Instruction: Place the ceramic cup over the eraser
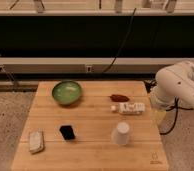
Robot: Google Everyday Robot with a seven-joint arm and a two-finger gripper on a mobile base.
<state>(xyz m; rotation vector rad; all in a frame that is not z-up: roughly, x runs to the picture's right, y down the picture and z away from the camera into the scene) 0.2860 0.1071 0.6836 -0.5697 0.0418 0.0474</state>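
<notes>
Block (36,141): pale grey oblong, lower left of the frame, lying flat at the front of the table (90,160).
Cup (121,133): lower centre-right, standing on end on the bare wood, well apart from everything else.
Cup axis: long axis vertical; whether the mouth faces up or down cannot be told.
Cup handling: probably rigid, fairly heavy for its size, glazed and slippery, and liable to chip if dropped; no handle, so the side wall about halfway up looks like the place to grip.
Eraser (67,132): left of the cup, lower centre-left, lying flat with its corners turned a little off the table's edges; narrower than the cup.
Gripper (159,116): right of the frame, hanging at the table's right edge below the white arm (180,85), well apart from the cup; whether it is open or closed cannot be told.
Others: green bowl (67,93) upper left; white bottle (131,108) and a reddish-brown object (119,97) upper right of centre.
</notes>
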